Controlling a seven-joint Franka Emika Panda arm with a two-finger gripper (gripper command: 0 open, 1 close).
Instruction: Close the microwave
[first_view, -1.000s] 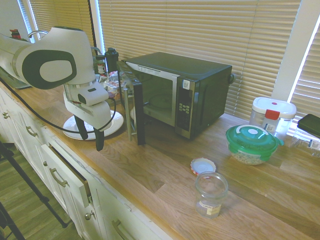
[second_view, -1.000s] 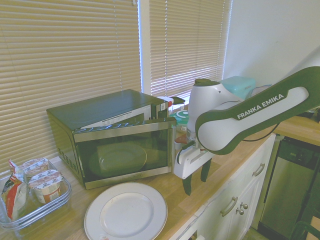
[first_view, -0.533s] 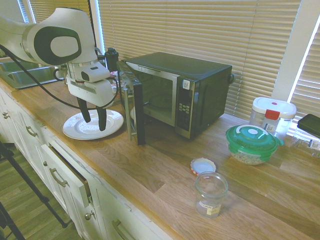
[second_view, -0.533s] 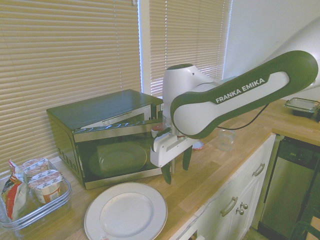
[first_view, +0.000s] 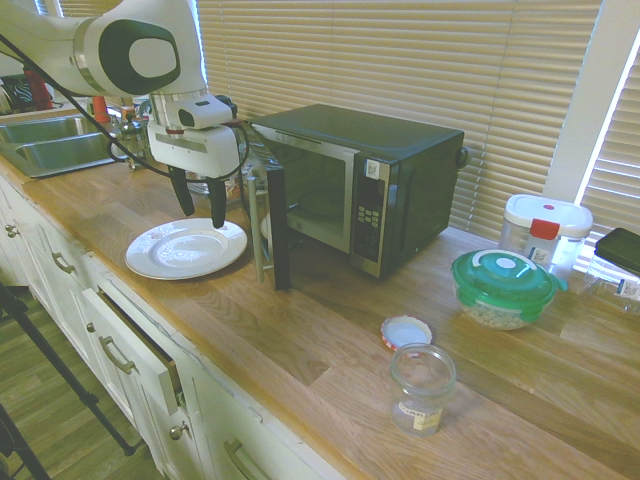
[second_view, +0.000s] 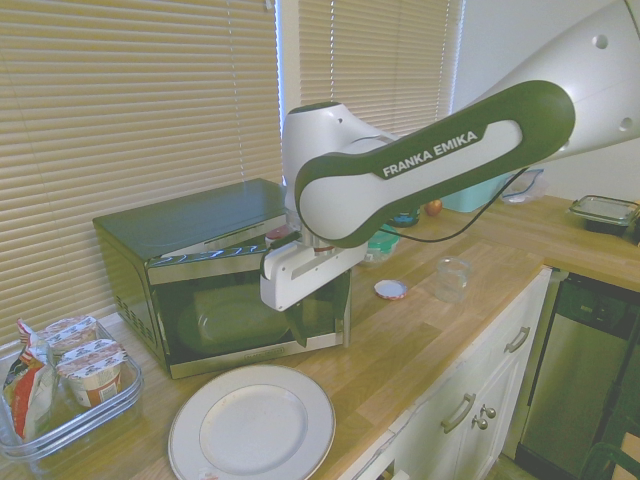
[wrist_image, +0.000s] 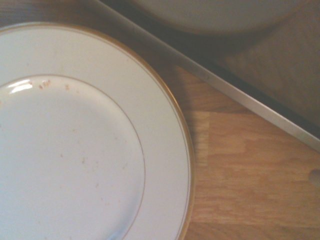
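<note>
The black microwave (first_view: 385, 175) stands on the wooden counter, and its silver-trimmed glass door (first_view: 268, 218) is swung out toward the counter's front. My gripper (first_view: 202, 217) hangs open and empty just outside that door, above the far edge of a white plate (first_view: 185, 248). From the other side, the hand sits in front of the door glass (second_view: 215, 305), with one dark finger (second_view: 298, 330) showing below it. The wrist view looks down on the gold-rimmed plate (wrist_image: 75, 150) and the door's silver lower edge (wrist_image: 230, 90).
To the microwave's right are a green-lidded bowl (first_view: 503, 286), a white container (first_view: 543, 230), an open glass jar (first_view: 421, 388) and its lid (first_view: 406, 331). A sink (first_view: 55, 140) lies at the far left. A tray of cups (second_view: 70, 375) sits beside the microwave.
The arm has swung from the counter's front edge back over the plate and risen, so the gripper now hangs close to the outer face of the open door.
</note>
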